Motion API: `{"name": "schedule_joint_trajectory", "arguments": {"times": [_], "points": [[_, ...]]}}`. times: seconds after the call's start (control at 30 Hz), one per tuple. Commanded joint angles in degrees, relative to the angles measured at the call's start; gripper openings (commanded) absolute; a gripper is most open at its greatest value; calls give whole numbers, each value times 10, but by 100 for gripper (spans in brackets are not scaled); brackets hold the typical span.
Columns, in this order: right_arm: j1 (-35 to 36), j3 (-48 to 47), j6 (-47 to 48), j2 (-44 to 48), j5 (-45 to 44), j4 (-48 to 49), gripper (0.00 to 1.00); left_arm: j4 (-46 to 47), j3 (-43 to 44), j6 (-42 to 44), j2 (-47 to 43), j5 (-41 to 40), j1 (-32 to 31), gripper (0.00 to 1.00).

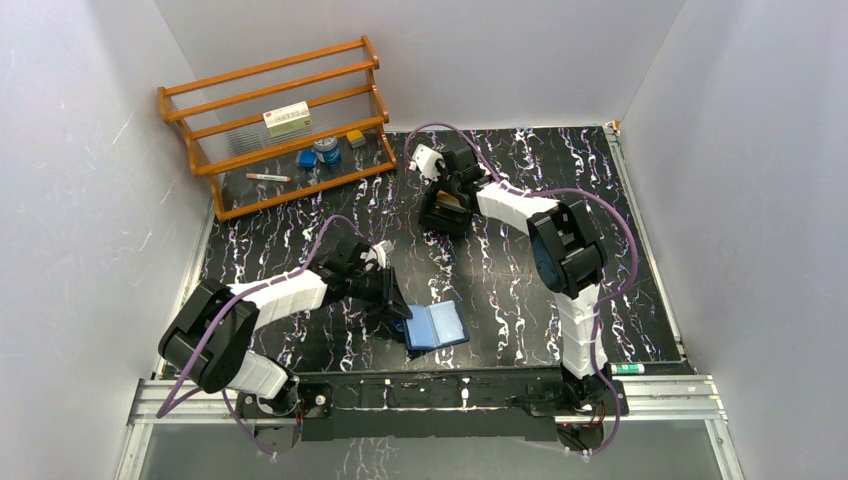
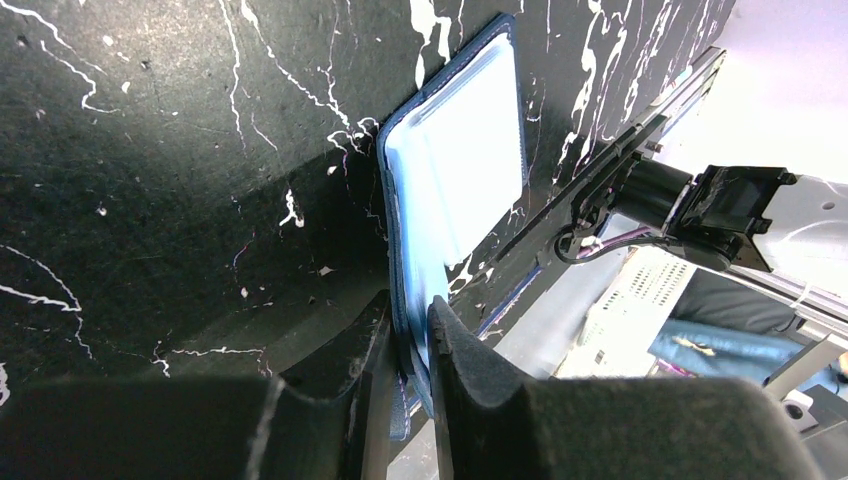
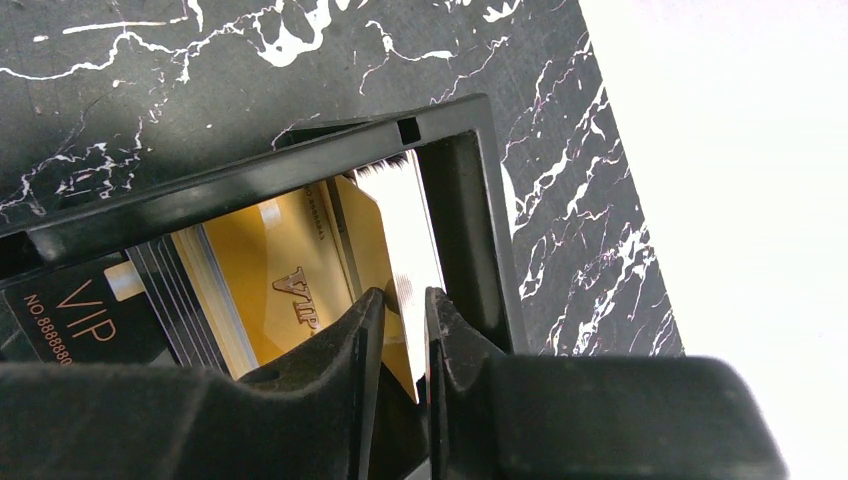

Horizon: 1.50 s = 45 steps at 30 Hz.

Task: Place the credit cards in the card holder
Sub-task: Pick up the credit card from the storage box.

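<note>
The navy card holder (image 1: 437, 325) lies open near the table's front edge, its light blue pockets (image 2: 455, 180) facing up. My left gripper (image 1: 396, 306) (image 2: 410, 335) is shut on the holder's left edge. The credit cards (image 3: 265, 265), gold ones with VIP print and a black one, stand stacked in a black tray (image 3: 250, 178) at the middle back of the table. My right gripper (image 1: 447, 208) (image 3: 405, 310) reaches into that tray (image 1: 442, 222). Its fingers are closing on the end cards, a gold one and a white shiny one (image 3: 412, 240), tilted away from the stack.
A wooden rack (image 1: 262, 72) stands at the back left with a white-and-green box (image 1: 287, 119) and small items on its shelves. The metal rail (image 1: 450, 395) with the arm bases runs along the front edge. White walls enclose the black marbled table.
</note>
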<state>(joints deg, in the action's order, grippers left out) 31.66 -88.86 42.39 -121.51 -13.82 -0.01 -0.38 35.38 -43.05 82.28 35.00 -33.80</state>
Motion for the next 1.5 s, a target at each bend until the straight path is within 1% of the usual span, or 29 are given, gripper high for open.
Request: {"name": "schedule_joint_trajectory", "arguments": {"times": [0.0, 0.07, 0.1, 0.17, 0.27, 0.3, 0.5, 0.57, 0.73, 0.87, 1.0, 1.13, 1.17, 1.23, 1.3, 1.4, 1.47], "points": [[-6, -41, -8, 30, -6, 7, 27, 2, -9, -4, -21, 16, 2, 17], [-8, -47, -10, 32, 4, 0, 17, 3, -10, -4, -18, 16, 2, 17], [-8, -49, -11, 32, 7, -2, 13, 3, -9, -4, -17, 16, 3, 17], [-9, -54, -16, 34, 7, -7, 13, 3, -9, -3, -14, 15, 3, 17], [-8, -60, -26, 40, 6, -25, 18, -7, -7, 6, -9, 8, 3, 19], [-9, -59, -28, 43, 8, -28, 18, -10, -6, 8, -9, 6, 3, 19], [-9, -63, -34, 56, 21, -51, 9, -16, -5, 10, -13, 4, 3, 19], [-9, -66, -41, 62, 24, -63, 0, -19, -4, 11, -14, 1, 3, 19], [-8, -65, -80, 89, 51, -108, 0, -21, -7, 15, -7, -10, 3, 19], [-8, -64, -133, 120, 71, -138, 0, -28, -1, 26, -1, -18, 4, 25], [-6, -56, -214, 161, 108, -168, 0, -61, 25, 46, 3, -39, 3, 33], [1, -7, -344, 231, 150, -178, 0, -99, 41, 57, -12, -69, 6, 37], [2, 13, -400, 259, 165, -178, 0, -104, 42, 55, -17, -74, 6, 37], [5, 59, -477, 300, 202, -178, 0, -111, 42, 52, -25, -80, 6, 39], [12, 115, -533, 341, 250, -170, 0, -121, 40, 52, -32, -90, 6, 39], [25, 214, -626, 401, 294, -139, 0, -134, 31, 51, -36, -108, 7, 38], [39, 270, -667, 434, 322, -123, 0, -137, 22, 48, -56, -117, 7, 34]]}}
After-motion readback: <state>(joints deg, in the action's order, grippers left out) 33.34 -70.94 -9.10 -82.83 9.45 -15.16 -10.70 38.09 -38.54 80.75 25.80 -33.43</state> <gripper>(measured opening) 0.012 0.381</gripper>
